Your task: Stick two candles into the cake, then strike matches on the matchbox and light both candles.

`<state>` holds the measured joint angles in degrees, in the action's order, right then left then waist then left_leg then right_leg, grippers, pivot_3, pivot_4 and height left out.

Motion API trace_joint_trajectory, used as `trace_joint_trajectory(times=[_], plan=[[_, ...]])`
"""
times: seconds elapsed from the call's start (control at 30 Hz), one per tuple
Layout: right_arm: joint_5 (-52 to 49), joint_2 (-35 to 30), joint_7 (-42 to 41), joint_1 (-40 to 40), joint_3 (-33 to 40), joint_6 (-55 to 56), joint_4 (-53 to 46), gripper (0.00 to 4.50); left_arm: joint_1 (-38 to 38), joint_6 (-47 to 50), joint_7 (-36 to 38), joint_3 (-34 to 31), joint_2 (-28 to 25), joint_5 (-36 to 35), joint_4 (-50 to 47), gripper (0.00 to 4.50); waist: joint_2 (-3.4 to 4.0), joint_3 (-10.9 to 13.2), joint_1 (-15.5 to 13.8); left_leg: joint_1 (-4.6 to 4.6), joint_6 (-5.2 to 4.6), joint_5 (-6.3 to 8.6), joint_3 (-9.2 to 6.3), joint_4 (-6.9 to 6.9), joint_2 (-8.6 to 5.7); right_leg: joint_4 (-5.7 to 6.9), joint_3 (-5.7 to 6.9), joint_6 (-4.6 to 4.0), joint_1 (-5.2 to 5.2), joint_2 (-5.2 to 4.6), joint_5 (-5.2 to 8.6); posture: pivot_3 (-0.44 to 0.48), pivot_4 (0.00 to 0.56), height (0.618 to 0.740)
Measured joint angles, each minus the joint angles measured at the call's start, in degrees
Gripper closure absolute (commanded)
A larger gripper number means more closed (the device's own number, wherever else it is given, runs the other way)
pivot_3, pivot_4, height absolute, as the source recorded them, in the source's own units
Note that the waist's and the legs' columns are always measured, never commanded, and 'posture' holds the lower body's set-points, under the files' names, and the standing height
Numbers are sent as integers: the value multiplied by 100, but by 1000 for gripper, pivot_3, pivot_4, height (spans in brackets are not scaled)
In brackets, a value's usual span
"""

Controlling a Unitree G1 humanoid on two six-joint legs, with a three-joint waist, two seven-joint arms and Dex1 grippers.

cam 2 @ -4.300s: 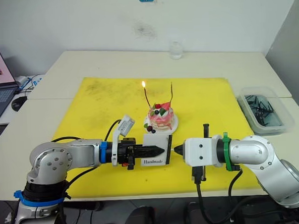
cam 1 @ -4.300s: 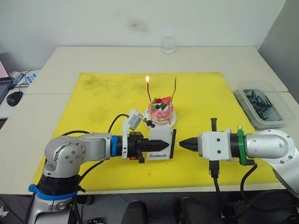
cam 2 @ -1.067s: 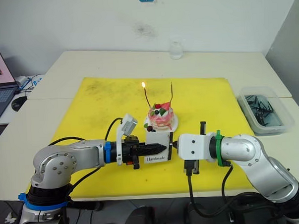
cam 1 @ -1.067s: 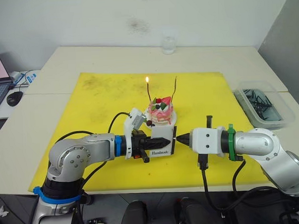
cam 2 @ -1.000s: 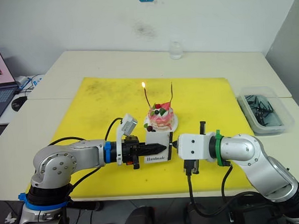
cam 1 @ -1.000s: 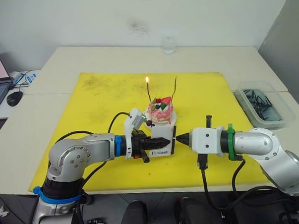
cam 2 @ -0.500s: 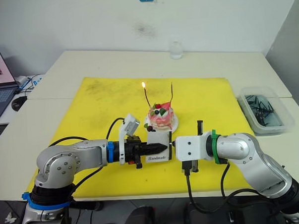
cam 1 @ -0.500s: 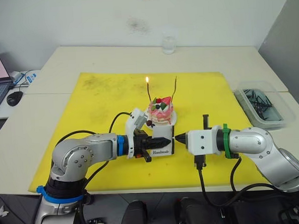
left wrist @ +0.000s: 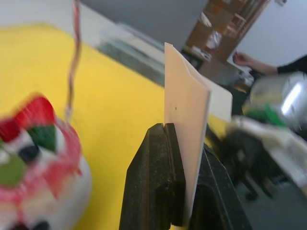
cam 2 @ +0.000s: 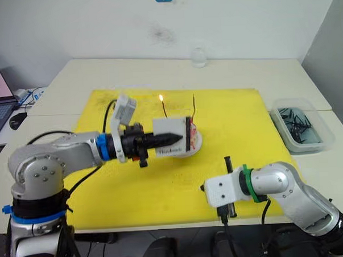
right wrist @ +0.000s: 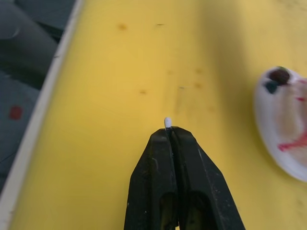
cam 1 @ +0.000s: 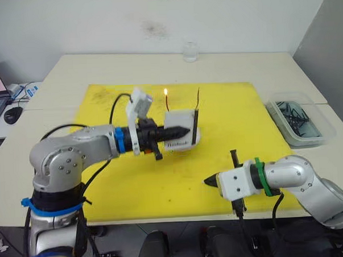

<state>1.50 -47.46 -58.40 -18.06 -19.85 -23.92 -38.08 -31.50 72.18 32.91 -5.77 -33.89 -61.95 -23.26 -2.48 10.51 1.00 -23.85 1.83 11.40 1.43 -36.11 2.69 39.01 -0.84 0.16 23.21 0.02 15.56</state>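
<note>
Your left gripper [cam 1: 183,130] is clamped on the matchbox [cam 1: 179,128], held upright in the air right in front of the cake [left wrist: 36,158] mid-mat. Two candles [cam 1: 197,99] stand in the cake; the left one is lit. Your right gripper [cam 1: 208,181] sits low over the yellow mat [cam 1: 228,112], pinched on a match [right wrist: 167,122], pale tip poking out.

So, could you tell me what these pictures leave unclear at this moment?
- Cake: in both eye views the matchbox, held by the left gripper, hides most of it.
- Match: the right gripper shows only a pale tip.
- Tray contents: too small to identify.
</note>
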Motion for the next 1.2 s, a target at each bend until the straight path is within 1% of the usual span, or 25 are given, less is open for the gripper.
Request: trace_joint_trajectory(times=[0.17,0.4,0.6,0.7,0.9,0.97,1.07,1.13,1.2], plan=[[-508,96,134,181,599,-734,-371,4466,428,-71,-92,337,4,193,-229,4500,-1,0,-60,2,0,0,0,-2,-5,1,0,0,-2,-4,0,0,150,740],[-843,93,431,457,887,-1444,-923,4466,609,-284,-102,634,83,566,-131,4500,0,0,-82,2,-1,0,2,-4,-5,1,-1,0,-2,-4,-1,0,150,740],[-919,116,775,408,896,-1748,-1131,4466,596,-243,-114,658,302,559,31,4500,0,0,-80,1,-1,0,2,-3,-5,0,-1,0,-1,-3,-1,0,150,740],[-898,113,886,330,775,-1791,-1131,4466,594,-210,-122,658,394,559,80,4500,-1,0,-79,1,-2,0,2,-3,-6,0,0,0,-1,-3,-1,0,150,740],[-884,114,1005,249,606,-1790,-1097,4466,523,-138,-117,657,402,559,82,4500,-1,0,-79,0,-1,0,1,-3,-6,-1,-1,0,-1,-2,-1,0,150,740],[-895,111,1007,206,603,-1788,-1074,4466,559,-137,-100,644,296,564,77,4500,0,0,-70,1,-1,0,1,-3,-5,-1,-1,0,-1,-1,-1,0,150,740],[-935,100,1003,28,667,-1788,-969,4466,830,-145,-70,537,-71,610,69,4500,0,0,-34,3,-1,0,2,-1,-2,0,-2,0,1,0,-1,0,150,740],[-949,95,1002,-191,758,-1789,-843,4466,1079,-148,-18,460,-329,692,80,4500,0,0,-28,3,-1,0,0,0,-1,1,0,-1,2,0,0,0,150,740],[-958,144,1014,-460,790,-1790,-709,4466,1201,-153,29,402,-399,702,87,4500,0,0,-36,2,-2,0,0,-1,-2,1,1,-1,2,-2,0,0,150,740]])
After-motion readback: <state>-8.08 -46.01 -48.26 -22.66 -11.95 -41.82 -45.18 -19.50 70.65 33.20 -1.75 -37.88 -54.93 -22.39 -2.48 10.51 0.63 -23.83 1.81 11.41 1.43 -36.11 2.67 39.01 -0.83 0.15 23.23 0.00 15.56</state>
